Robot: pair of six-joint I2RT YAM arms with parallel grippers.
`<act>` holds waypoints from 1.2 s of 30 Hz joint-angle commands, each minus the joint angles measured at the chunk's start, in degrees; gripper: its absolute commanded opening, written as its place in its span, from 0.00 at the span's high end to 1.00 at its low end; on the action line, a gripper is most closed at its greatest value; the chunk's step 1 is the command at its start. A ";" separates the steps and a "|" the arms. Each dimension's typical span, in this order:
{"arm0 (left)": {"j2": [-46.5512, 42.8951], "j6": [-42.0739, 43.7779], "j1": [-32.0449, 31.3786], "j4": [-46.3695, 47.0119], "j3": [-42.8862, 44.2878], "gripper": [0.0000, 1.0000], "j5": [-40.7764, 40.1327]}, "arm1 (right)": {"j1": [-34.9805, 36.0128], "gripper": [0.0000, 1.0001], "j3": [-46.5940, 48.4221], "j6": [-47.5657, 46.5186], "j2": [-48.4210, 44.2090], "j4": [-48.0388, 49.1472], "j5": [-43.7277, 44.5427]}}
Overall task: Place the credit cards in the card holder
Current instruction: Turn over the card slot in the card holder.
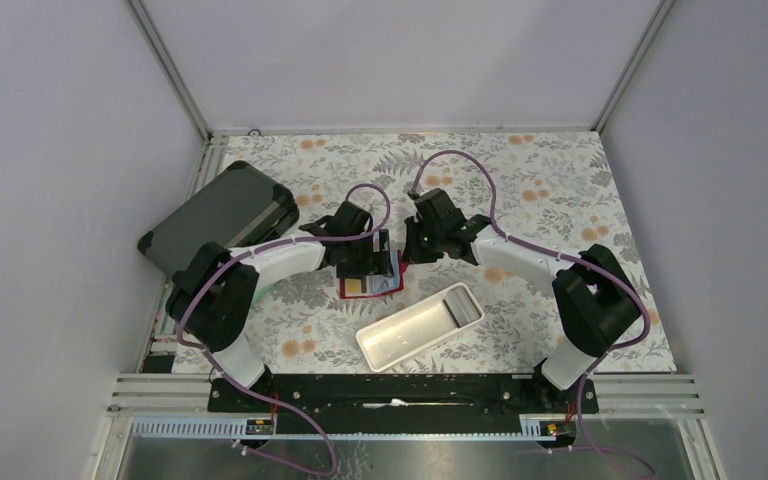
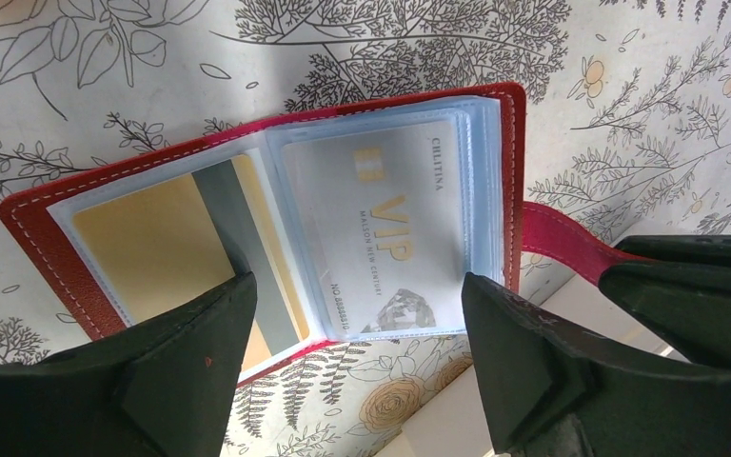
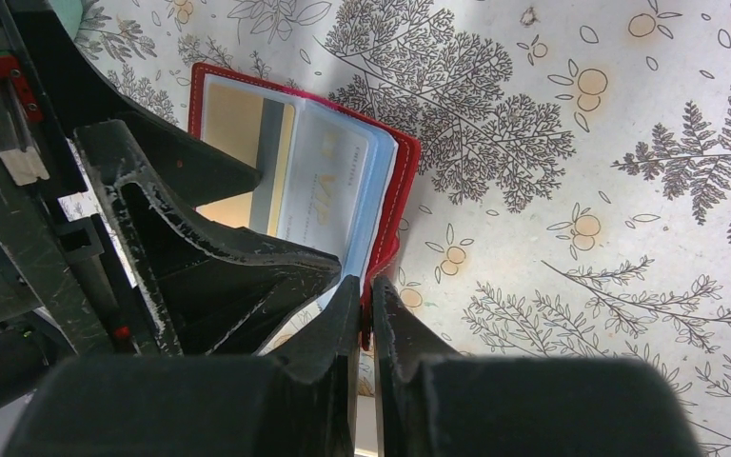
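Card holder (image 1: 372,284): red, lying open on the floral table cover (image 1: 560,200) at mid-table, clear sleeves facing up, between the two grippers.
Grey case (image 1: 222,215): far left at the table's edge, lid down, well apart from the card holder.
Left arm (image 1: 260,265): reaches in from the left, wrist bent down over the open pages.
Left gripper (image 2: 357,286): released, jaws spread wide and grasping nothing. One fingertip hangs over the left page, the other at the right page's lower corner; whether they touch cannot be told.
Yellow-brown card (image 2: 157,252): tucked in the left-hand sleeve, dark stripe showing.
Pale VIP card (image 2: 381,224): tucked in the right-hand sleeve — on top of a stack of further clear sleeves.
Right gripper (image 3: 365,295): clenched on the card holder's red strap — a sliver of red shows between the fingers.
Right arm (image 1: 530,262): reaches in from the right, elbow raised.
White tray (image 1: 420,326): long, set diagonally on the near side, just beside the card holder; bare inside but for a grey, dark-striped piece at the right end.
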 commanded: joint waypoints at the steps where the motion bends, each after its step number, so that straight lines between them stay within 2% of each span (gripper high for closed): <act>1: 0.84 -0.22 -0.04 0.44 1.64 0.18 0.20 | 0.90 1.00 2.55 0.35 -2.30 -0.53 -0.53; 16: 2.57 0.38 -0.40 0.83 2.14 0.16 1.23 | 1.78 1.00 2.95 -0.26 -1.65 -0.57 0.04; 28: 4.31 0.83 -0.66 -1.82 2.68 0.26 -0.98 | 1.79 1.00 2.63 -0.82 -2.16 -1.83 4.10; 36: 4.35 1.42 -0.66 -2.94 2.67 0.27 -1.97 | 1.69 1.00 1.57 -1.27 -3.06 -2.63 6.85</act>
